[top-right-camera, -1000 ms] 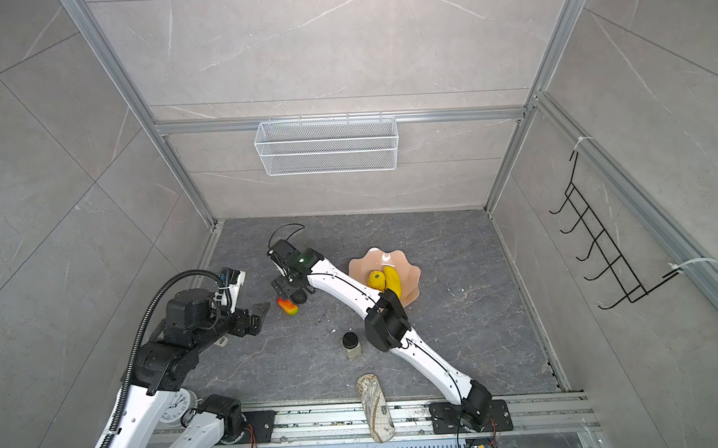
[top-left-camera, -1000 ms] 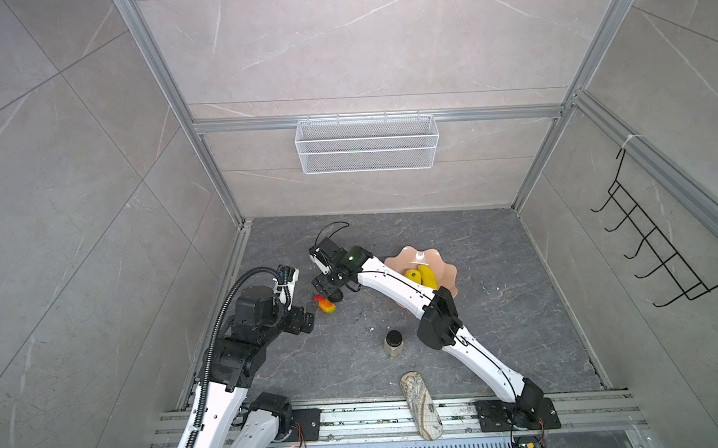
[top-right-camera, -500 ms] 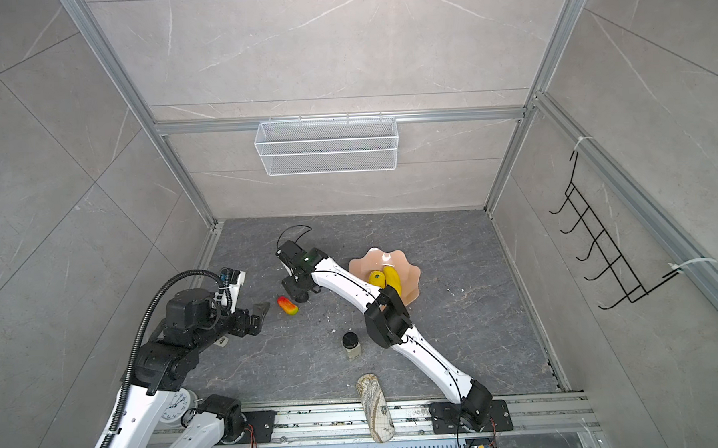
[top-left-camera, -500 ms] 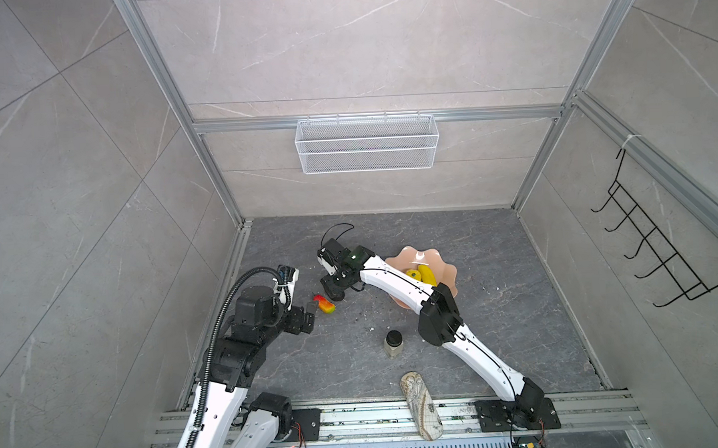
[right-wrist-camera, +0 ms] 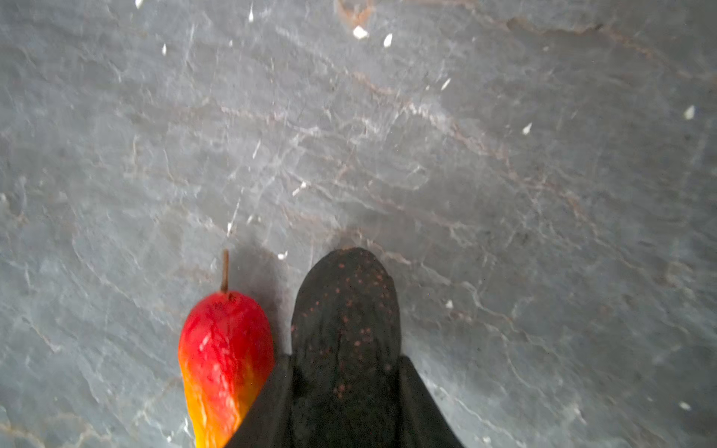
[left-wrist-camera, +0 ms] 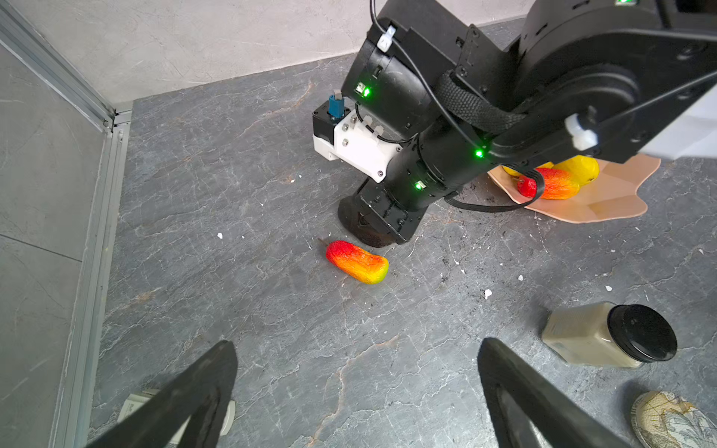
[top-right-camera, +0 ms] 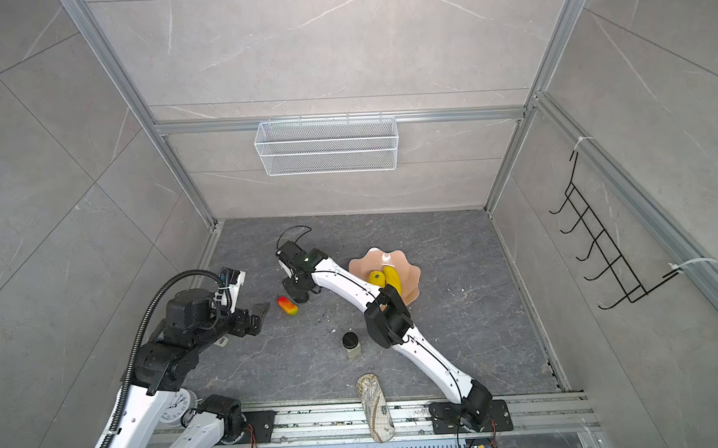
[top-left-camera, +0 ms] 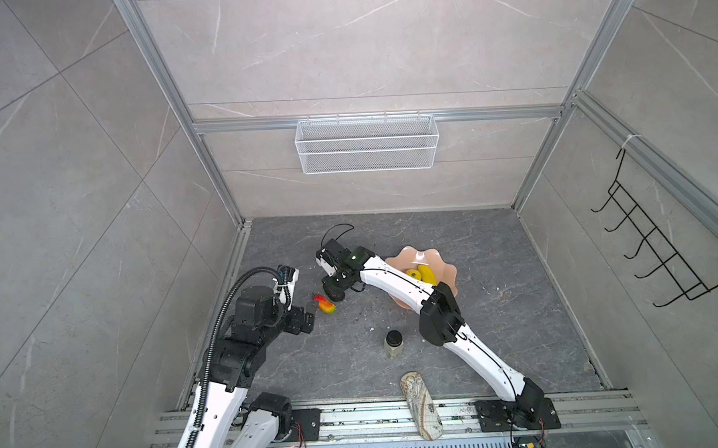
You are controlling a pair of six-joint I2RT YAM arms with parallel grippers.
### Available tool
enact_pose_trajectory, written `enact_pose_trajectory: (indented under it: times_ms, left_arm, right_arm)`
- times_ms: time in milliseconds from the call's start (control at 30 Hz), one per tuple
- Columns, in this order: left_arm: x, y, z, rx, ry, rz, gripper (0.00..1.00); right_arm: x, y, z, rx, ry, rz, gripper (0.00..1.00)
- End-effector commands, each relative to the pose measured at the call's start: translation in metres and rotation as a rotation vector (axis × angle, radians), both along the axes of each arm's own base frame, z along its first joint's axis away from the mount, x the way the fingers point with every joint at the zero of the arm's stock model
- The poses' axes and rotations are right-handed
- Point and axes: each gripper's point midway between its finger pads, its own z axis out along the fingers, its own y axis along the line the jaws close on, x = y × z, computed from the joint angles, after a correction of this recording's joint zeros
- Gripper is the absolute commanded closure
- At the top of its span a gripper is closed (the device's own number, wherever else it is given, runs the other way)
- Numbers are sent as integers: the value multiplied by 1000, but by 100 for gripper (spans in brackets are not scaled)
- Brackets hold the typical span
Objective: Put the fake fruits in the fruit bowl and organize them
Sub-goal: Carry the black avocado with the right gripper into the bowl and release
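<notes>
My right gripper [right-wrist-camera: 345,360] points down at the floor, shut on a blackish oval fruit [right-wrist-camera: 345,294] speckled with brown, a finger against each side. In both top views that gripper [top-left-camera: 335,292] [top-right-camera: 298,296] stands left of the salmon-pink fruit bowl [top-left-camera: 429,255] [top-right-camera: 388,255]. A red-to-yellow mango [top-left-camera: 324,304] [left-wrist-camera: 357,262] [right-wrist-camera: 223,349] lies on the floor right beside it. The bowl holds a long yellow fruit [top-left-camera: 428,274], a stubby yellow one [top-left-camera: 413,274] and a second mango [left-wrist-camera: 555,186]. My left gripper [left-wrist-camera: 359,347] [top-left-camera: 311,312] hovers open, short of the floor mango.
A small black-lidded jar [top-left-camera: 394,344] [left-wrist-camera: 605,341] stands in front of the bowl. A beige patterned oblong object [top-left-camera: 421,401] lies at the front rail. A white wire basket [top-left-camera: 366,143] hangs on the back wall, and a black hook rack [top-left-camera: 650,254] on the right wall.
The right gripper's jaws have closed in around the blackish fruit, and its wrist has shifted slightly right. The left arm and the floor mango have not moved.
</notes>
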Motion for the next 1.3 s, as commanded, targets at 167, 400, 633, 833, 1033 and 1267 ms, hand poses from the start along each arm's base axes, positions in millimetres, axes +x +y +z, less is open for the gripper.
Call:
enact_pose_trajectory:
  times_ms: [167,400,633,833,1033,1267]
  left_arm:
    - [1,2,3,3,-22,4,0]
    - [1,1,3,1,-23,3,0]
    - [2,0,3,-1,-17,0,0]
    - [1,0,3,-3,-16,-1,0]
    - [1,0,3,-5,-15,-3,0]
    - [1,0,3,-7,-16,-4,0]
  right_arm:
    - [-13,-28,94,78,-97,38,75]
    - [-8,-106,122,93,-168,-146,76]
    - [5,-187,117,63,-198,-389,77]
    - [16,-199,91,60,-190,-506,75]
    - [27,-194,74,68,-198,-545,75]
    - [35,-201,62,30,-218,-597,74]
